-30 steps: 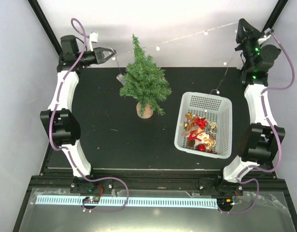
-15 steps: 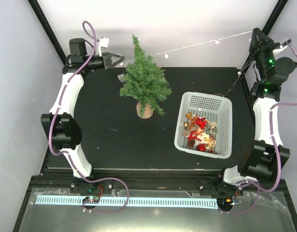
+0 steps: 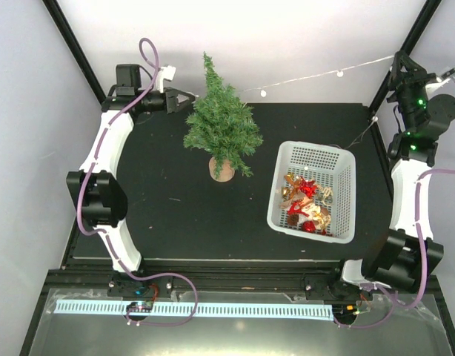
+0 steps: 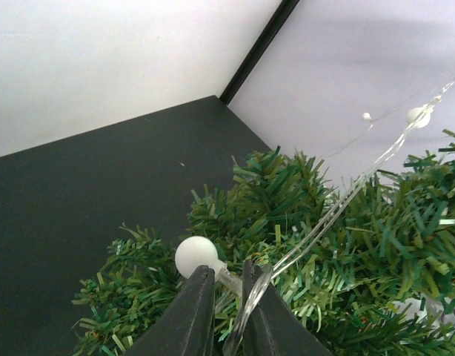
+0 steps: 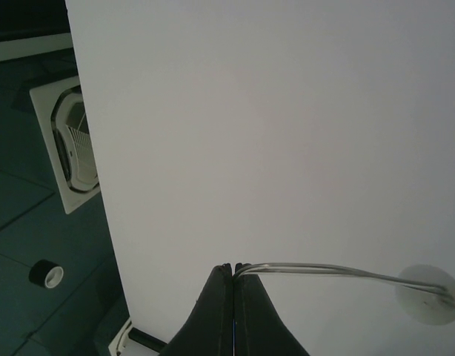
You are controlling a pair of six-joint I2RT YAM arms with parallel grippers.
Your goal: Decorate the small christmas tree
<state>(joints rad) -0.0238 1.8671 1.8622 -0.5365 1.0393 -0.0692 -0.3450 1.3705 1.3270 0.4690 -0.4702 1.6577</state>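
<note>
As it advanced, left gripper (image 3: 187, 99) reached tree (image 3: 222, 126).

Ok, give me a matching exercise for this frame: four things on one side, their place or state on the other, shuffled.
Things:
1. small christmas tree
2. basket
3. light string
4. right gripper

Place or state:
a. holds red and gold ornaments
b. pinched shut on a thin wire
c. stands upright in a brown pot
d. strung through the air, off the table

Pairs: 1-c, 2-a, 3-d, 4-b
</note>
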